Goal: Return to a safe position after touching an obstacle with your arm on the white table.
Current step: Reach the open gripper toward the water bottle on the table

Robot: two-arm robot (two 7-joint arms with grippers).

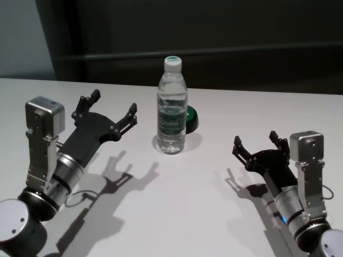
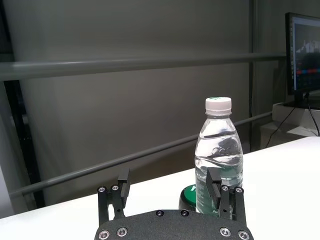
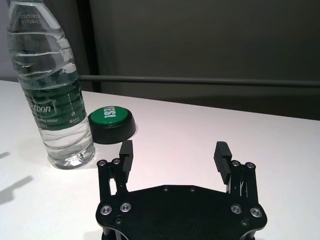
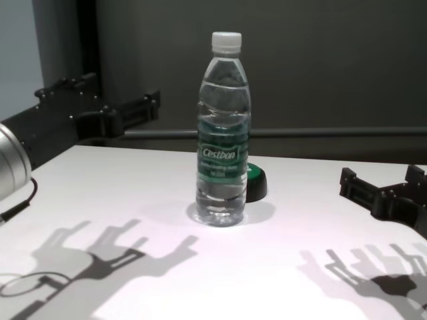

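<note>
Clear ribbed plastic bottle [image 1: 172, 106] with white screw cap and green label standing upright mid white table [image 1: 177, 214], smooth matte top. Low round black puck with green face [image 3: 112, 123] tucked just behind, at its right side. Left gripper [image 1: 110, 110] raised off the surface, left of bottle, not touching, black fingers spread. Right gripper [image 1: 257, 143] low, well right of bottle, fingers spread, nothing held

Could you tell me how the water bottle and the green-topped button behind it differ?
The water bottle is tall, clear and upright with a white cap; the button is low, round and opaque, black with a green top. The bottle stands nearer the robot, partly hiding the button. Both rest on the white table, untouched by either gripper.
</note>
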